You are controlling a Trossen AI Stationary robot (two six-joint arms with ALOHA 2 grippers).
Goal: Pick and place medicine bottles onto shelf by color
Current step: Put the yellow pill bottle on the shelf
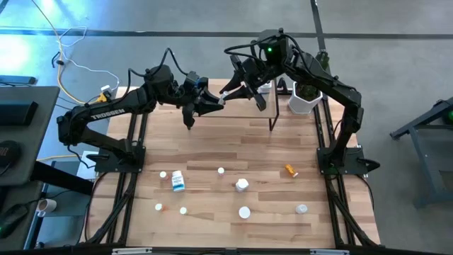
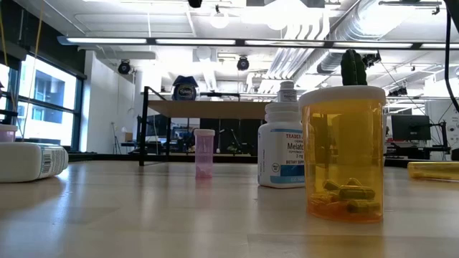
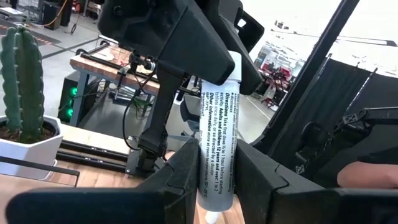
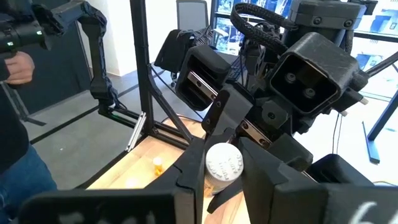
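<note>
High view shows both arms meeting over the far middle of the table [image 1: 212,142], above the left part of the shelf [image 1: 272,113]. The left gripper [image 1: 221,101] and the right gripper [image 1: 228,91] face each other with one white tube-shaped bottle [image 1: 222,99] between them.

Seen from the left wrist, the left gripper [image 3: 214,177] is clamped around the lower body of that bottle [image 3: 216,124], whose printed label runs lengthwise. The right gripper [image 4: 222,163] has its fingers closed against the ribbed white cap [image 4: 224,163] at the other end. Both grippers hold the same bottle, which looks like a handover: the left arm passes it so the right arm, which stands nearer the shelf, can set it there.

The remaining medicine bottles lie scattered on the near half of the table, among them a blue-labelled white bottle [image 1: 178,181] near the left, an orange vial [image 1: 291,170] toward the right and a white one [image 1: 242,185] near the middle. In the low view an orange capsule bottle [image 2: 343,154] stands closest, beside a white labelled bottle [image 2: 283,147] and a pink vial [image 2: 204,153]. A potted cactus [image 1: 306,98] sits at the far right.
</note>
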